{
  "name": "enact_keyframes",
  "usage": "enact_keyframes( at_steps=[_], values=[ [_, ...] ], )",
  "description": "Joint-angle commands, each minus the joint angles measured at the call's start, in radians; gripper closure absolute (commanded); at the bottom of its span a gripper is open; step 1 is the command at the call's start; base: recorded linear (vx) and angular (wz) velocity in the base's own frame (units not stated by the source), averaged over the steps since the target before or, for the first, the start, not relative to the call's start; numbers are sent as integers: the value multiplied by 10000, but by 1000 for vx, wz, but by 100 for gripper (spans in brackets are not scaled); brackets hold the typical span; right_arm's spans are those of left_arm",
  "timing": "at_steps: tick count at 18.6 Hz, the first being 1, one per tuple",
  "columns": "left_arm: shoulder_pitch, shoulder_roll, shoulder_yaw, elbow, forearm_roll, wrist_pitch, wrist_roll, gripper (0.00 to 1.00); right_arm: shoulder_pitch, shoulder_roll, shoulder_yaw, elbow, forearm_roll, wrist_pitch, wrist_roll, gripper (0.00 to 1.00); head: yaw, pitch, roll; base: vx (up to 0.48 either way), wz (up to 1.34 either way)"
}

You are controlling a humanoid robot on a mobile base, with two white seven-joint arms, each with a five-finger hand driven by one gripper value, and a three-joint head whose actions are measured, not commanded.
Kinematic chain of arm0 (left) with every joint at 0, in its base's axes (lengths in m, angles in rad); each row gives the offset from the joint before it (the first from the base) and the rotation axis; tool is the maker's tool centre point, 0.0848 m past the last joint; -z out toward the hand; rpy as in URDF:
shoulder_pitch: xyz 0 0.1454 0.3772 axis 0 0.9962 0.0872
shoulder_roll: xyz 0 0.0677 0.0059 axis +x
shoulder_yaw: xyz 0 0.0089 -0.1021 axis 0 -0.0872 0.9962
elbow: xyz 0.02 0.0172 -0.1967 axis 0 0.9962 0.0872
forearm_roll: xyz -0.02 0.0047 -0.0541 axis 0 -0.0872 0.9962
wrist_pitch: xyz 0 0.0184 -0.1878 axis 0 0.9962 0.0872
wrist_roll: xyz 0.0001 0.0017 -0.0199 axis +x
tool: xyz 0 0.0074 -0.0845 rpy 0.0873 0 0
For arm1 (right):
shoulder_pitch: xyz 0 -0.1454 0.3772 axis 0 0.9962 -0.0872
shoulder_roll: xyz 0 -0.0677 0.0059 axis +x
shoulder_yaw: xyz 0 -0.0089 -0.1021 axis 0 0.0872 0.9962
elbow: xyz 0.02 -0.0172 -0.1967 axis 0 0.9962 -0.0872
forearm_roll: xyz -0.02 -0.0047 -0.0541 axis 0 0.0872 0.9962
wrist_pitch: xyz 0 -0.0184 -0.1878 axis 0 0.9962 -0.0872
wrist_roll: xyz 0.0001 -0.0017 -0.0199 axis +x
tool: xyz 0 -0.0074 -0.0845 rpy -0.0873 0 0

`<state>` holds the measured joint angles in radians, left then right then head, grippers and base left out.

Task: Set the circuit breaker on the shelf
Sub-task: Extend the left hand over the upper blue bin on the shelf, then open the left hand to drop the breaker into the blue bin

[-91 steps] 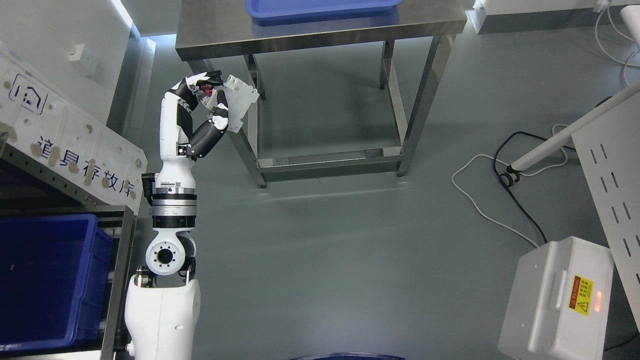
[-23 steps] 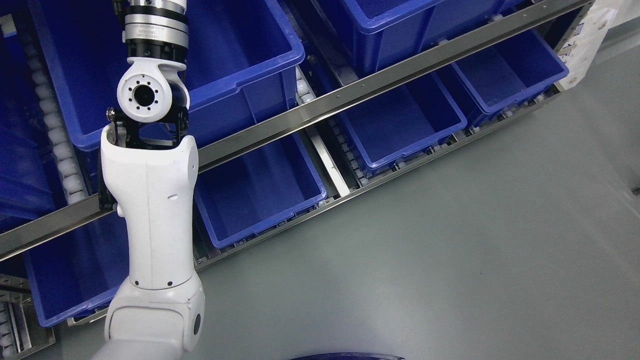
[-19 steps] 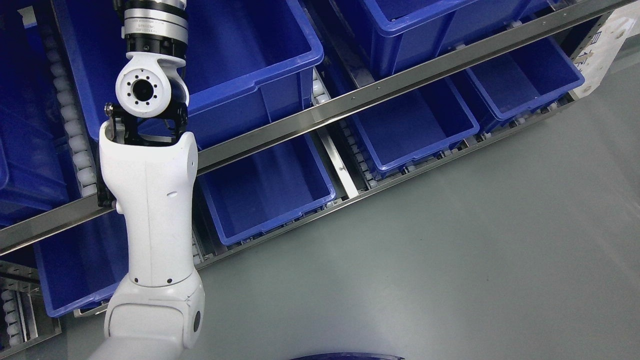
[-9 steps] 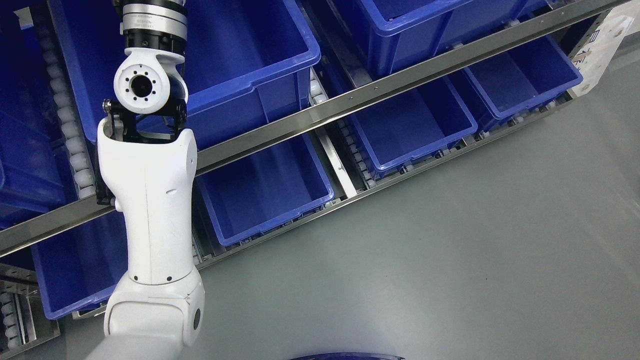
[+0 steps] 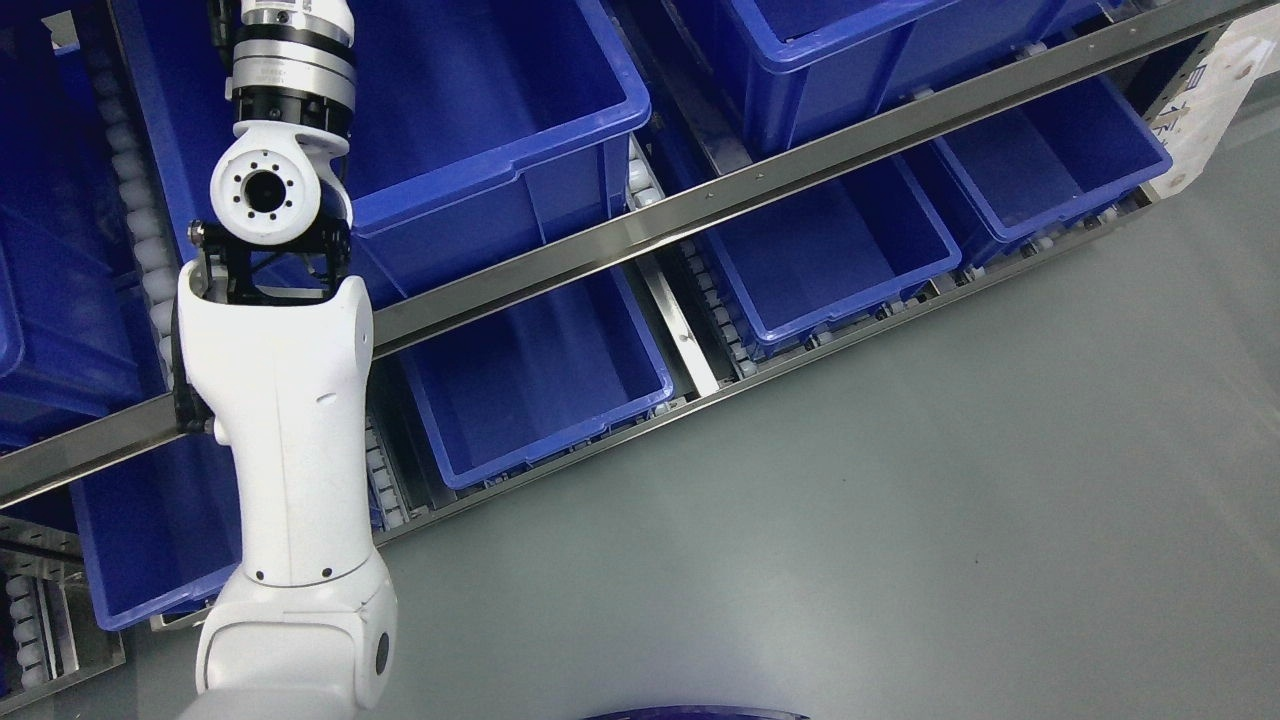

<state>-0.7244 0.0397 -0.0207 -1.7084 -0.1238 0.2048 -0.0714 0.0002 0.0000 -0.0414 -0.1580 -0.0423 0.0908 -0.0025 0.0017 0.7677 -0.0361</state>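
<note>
My left arm (image 5: pixel 280 430) rises from the bottom left and reaches up over the shelf; its wrist (image 5: pixel 290 60) runs off the top edge, so the hand and the circuit breaker are out of view. The arm crosses a large blue bin (image 5: pixel 480 110) on the upper level of the shelf. The steel shelf rail (image 5: pixel 700 195) runs diagonally across the picture. The right arm does not show.
Blue bins sit on the lower level: one (image 5: pixel 540 390) just right of my arm, another (image 5: pixel 830 250) further right, one (image 5: pixel 1050 150) at the far right. White rollers (image 5: pixel 150 280) line the shelf tracks. Grey floor (image 5: pixel 850 520) fills the lower right.
The view swung from a steel table to the shelf, and the hand holding the white breaker left the picture. In the last second the arm drifted slightly left.
</note>
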Motion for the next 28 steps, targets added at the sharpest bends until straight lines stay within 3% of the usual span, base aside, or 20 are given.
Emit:
enact_keyframes(
  at_steps=[1,4,10,17,28],
  values=[
    [585,1810,759,-5,-127,-23,-772,97,152,-175,0,0,9,-433,-6,0,0,0,0,-6,66],
    [1168,2211,805,-5,-127,-451,-1340,97,152,-175,0,0,-6,-433,-6,0,0,0,0,-32,203],
    [1384,2043,637,41,-142,-530,-1710,97,152,-175,0,0,-6,-433,-6,0,0,0,0,-14,155],
    [1445,1001,422,486,-541,-499,-1680,96,152,-175,0,0,9,-433,-6,0,0,0,0,1,2],
    [1339,892,773,824,-618,-484,-1649,89,152,-175,0,0,9,-433,-6,0,0,0,0,0,0]
  ],
)
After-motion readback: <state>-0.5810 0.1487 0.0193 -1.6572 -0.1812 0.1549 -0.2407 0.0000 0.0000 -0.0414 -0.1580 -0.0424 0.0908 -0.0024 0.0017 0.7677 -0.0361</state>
